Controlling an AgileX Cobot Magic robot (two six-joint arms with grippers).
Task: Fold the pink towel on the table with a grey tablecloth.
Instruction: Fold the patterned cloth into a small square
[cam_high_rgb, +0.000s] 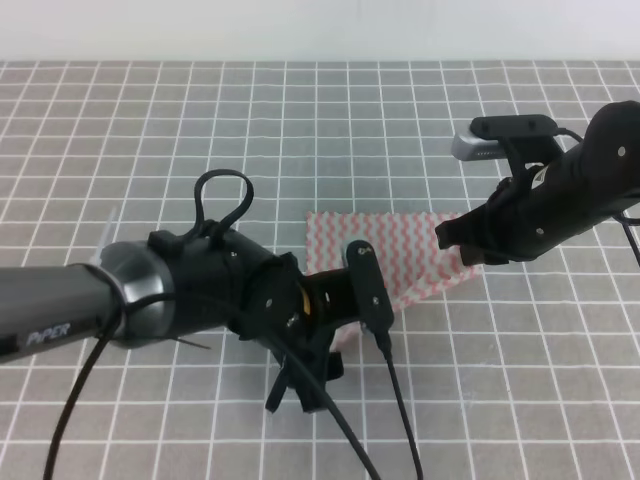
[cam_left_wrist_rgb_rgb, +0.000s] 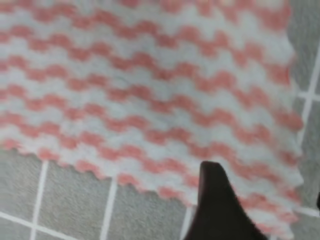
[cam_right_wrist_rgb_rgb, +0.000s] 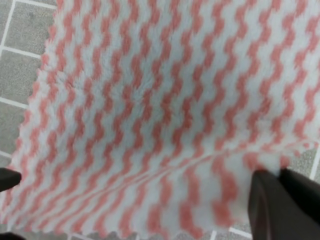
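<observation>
Your pink towel (cam_high_rgb: 415, 250) lies near the middle of the table with a grey tablecloth (cam_high_rgb: 300, 120), and from the high view you see only part of it: a patch of pink-and-white zigzag showing between the two arms, with its pinked edges on the grey grid.

Your left gripper (cam_high_rgb: 300, 385) sits low at the towel's near left side, under the bulk of the left arm. In the left wrist view one dark fingertip (cam_left_wrist_rgb_rgb: 215, 200) rises at the bottom, lying over the towel's scalloped edge (cam_left_wrist_rgb_rgb: 100, 172), with grey cloth and white grid lines below that edge. You cannot tell from these pictures how wide those jaws stand or whether they have the cloth.

Your right gripper (cam_high_rgb: 462, 245) is down at the towel's right corner. In the right wrist view a dark fingertip (cam_right_wrist_rgb_rgb: 280, 205) sits at the lower right against the towel, another dark tip (cam_right_wrist_rgb_rgb: 7, 177) shows at the left edge, and a ridge runs across the cloth (cam_right_wrist_rgb_rgb: 150, 177) between them. It has gripped the towel.

The only writing you can read is "PiPER" (cam_high_rgb: 45, 335), in white on the grey sleeve of the left arm (cam_high_rgb: 90, 300).
</observation>
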